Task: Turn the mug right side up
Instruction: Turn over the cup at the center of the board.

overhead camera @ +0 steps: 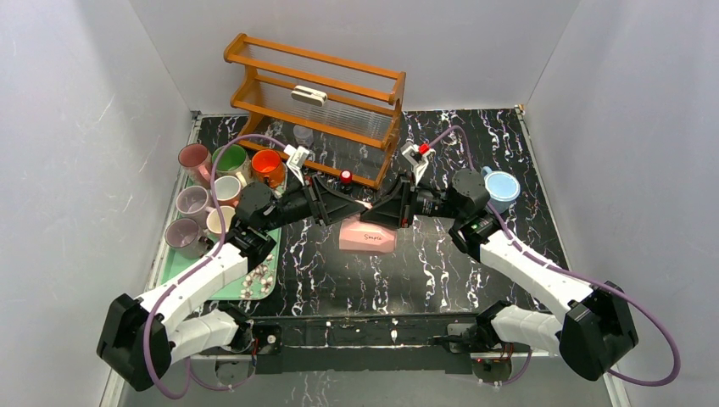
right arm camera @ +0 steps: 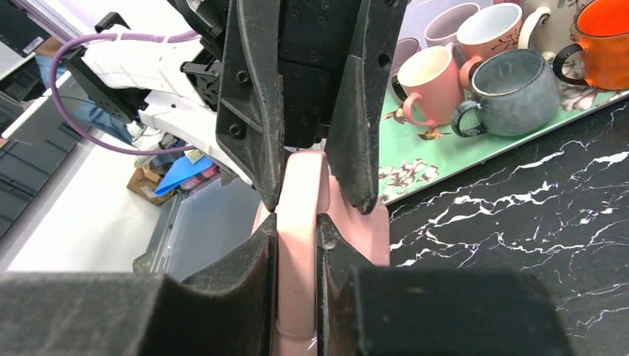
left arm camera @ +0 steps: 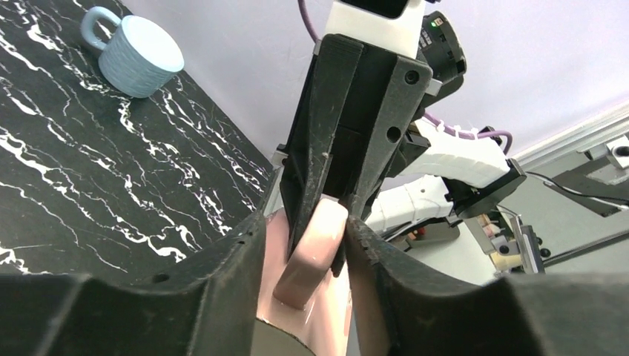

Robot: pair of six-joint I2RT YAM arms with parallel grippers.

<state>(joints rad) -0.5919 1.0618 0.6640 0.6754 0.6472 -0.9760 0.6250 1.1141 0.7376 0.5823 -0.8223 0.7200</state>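
Your right gripper [right arm camera: 297,233] is clamped on the pink mug [overhead camera: 367,235] handle, mid-table [overhead camera: 441,271]. Left gripper [left arm camera: 305,228] straddles that handle too, can't tell if it's squeezing. Probably a handoff for the flip.

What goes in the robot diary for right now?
left claw: closing on pink mug handle | right claw: shut on same handle | pink mug: centre of table
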